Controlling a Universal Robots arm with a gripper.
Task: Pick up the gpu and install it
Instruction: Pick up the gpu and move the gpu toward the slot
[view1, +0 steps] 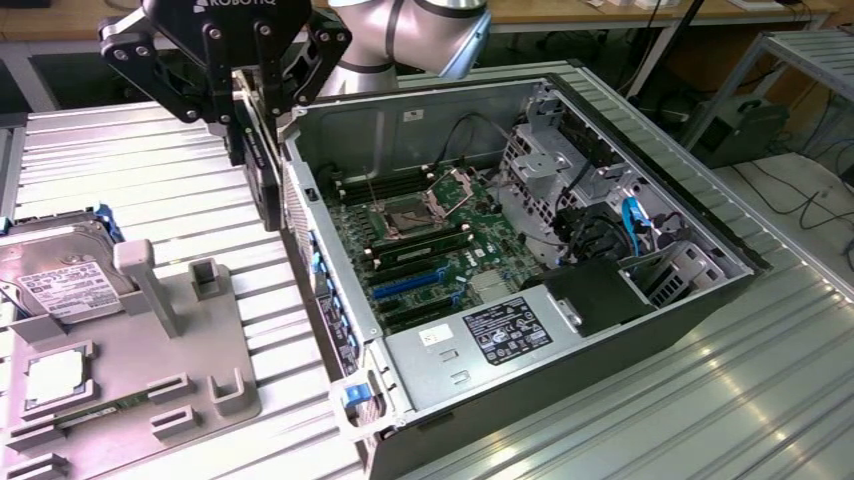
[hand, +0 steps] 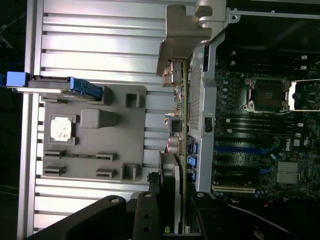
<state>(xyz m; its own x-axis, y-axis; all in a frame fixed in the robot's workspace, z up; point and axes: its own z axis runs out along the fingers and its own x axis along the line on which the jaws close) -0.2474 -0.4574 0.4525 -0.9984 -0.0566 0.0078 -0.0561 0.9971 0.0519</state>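
Carrying the graphics card (view1: 271, 195): the claw (view1: 263, 105) grips it edge-on at the exterior view's upper left, just beside the computer case (view1: 400, 120). Seating likely needs its edge squared over a blue slot (view1: 407, 285).

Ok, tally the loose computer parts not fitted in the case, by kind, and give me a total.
gpu, held in the gripper: 1
hard drive, standing on the grey holder: 1
processor chip, on the holder: 1
memory stick, on the holder: 1
Total: 4
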